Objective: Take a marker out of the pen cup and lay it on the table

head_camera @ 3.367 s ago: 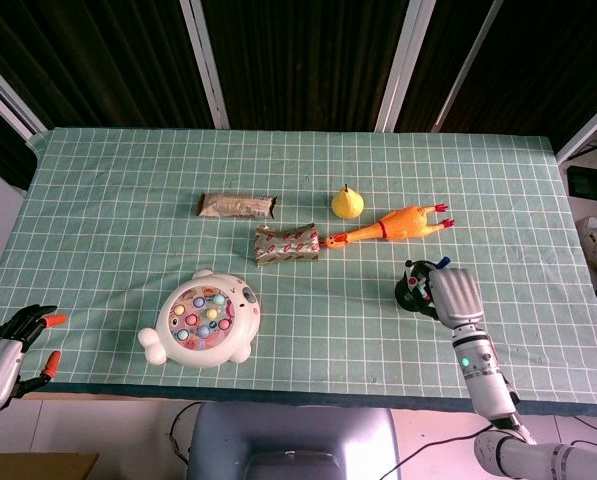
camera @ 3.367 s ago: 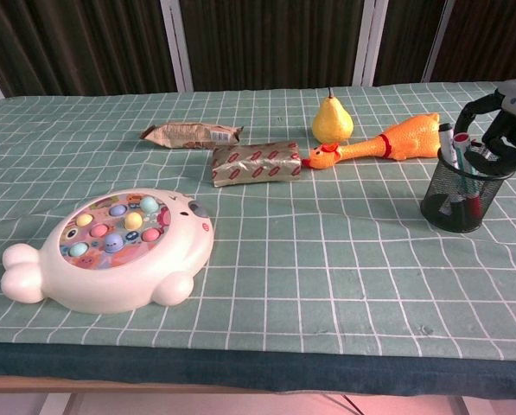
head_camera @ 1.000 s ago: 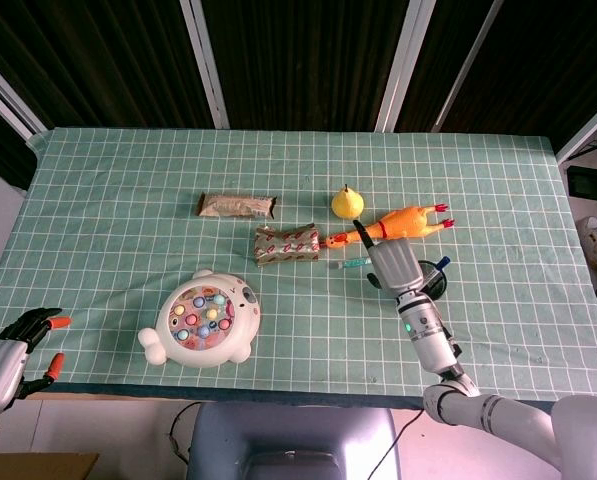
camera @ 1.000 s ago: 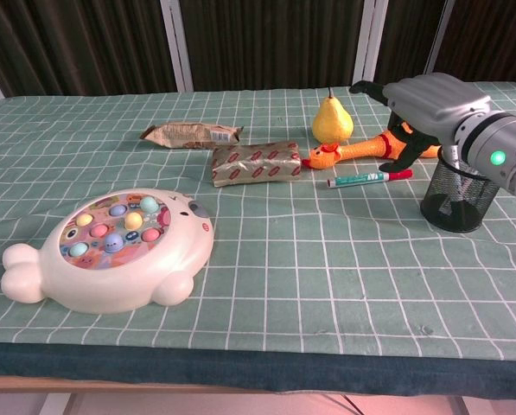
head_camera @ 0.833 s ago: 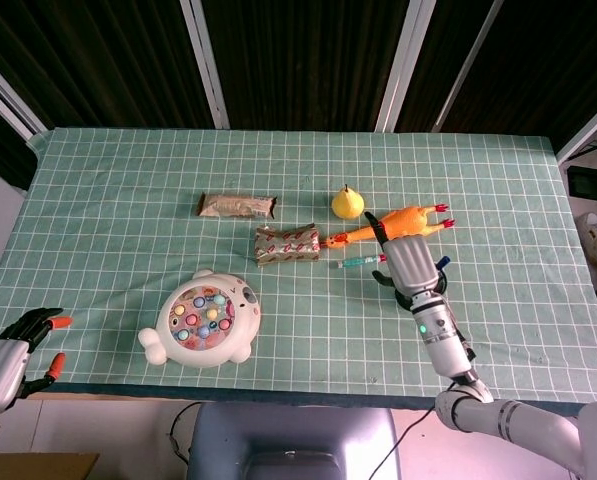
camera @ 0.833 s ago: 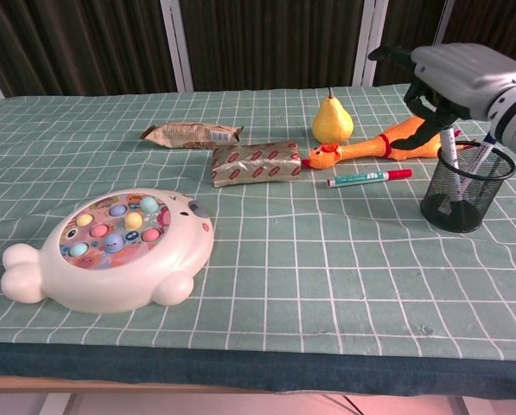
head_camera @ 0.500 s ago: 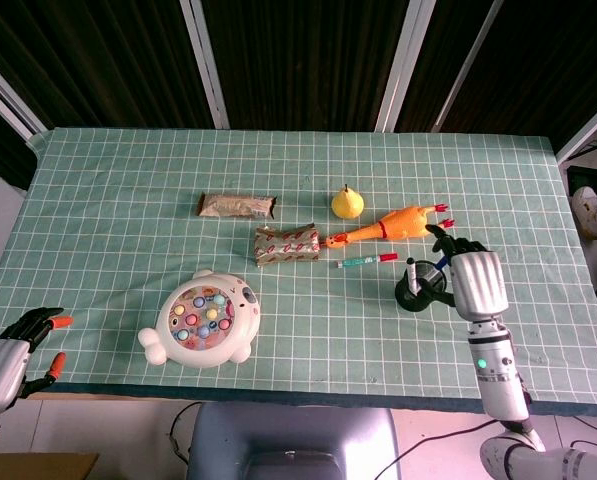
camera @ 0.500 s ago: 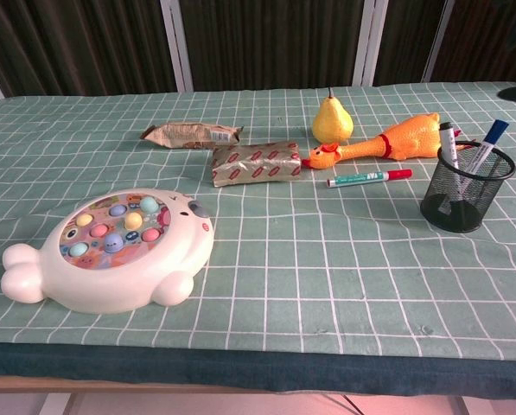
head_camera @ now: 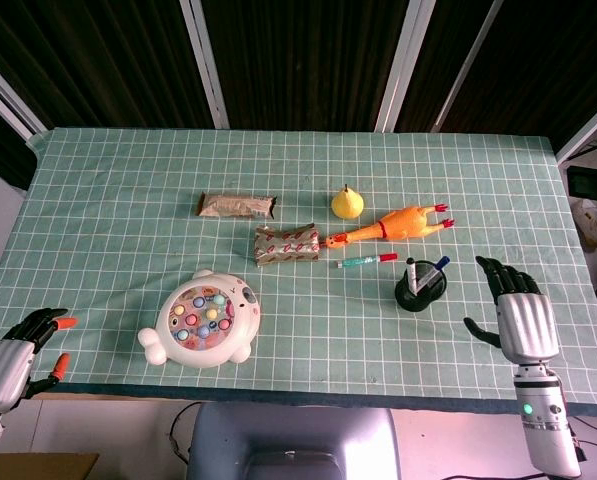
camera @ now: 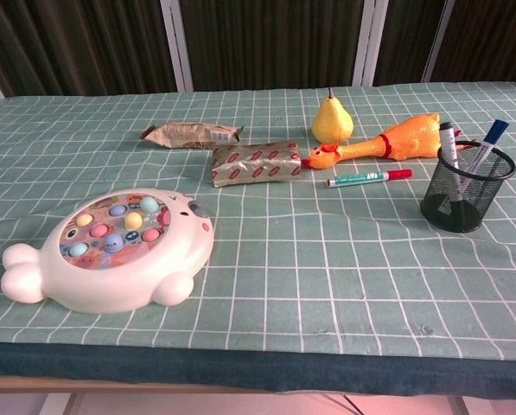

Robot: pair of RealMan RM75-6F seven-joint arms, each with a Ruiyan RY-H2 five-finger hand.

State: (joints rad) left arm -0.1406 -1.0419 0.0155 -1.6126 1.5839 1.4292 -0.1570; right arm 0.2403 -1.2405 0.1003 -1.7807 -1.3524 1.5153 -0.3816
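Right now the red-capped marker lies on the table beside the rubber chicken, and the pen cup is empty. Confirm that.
Not quite. The marker does lie on the table beside the rubber chicken, but the pen cup is not empty: the chest view shows two markers standing in it, one black-capped and one blue-capped.

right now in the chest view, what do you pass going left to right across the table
fishing game toy → snack bar wrapper → foil packet → pear → marker → pen cup
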